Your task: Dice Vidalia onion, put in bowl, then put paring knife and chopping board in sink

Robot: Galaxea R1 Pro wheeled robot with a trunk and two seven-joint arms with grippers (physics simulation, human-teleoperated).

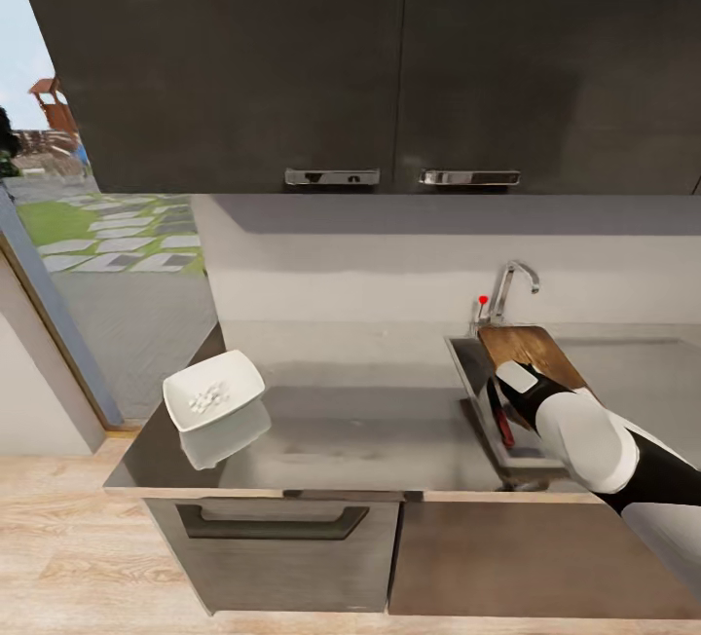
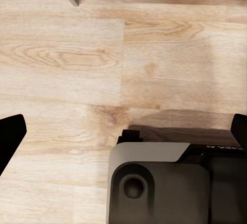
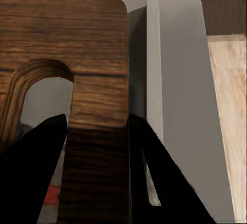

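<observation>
R arm reaches fwd, tool clamping chopping board over sink.

This is a home kitchen. Dark shiny wall cabinets with chrome handles hang above a glossy grey countertop, where a steel sink sits under a chrome tap with a red knob. Base cabinets stand on a pale wood floor. At the left, a tall glass door looks onto a paved garden.
</observation>
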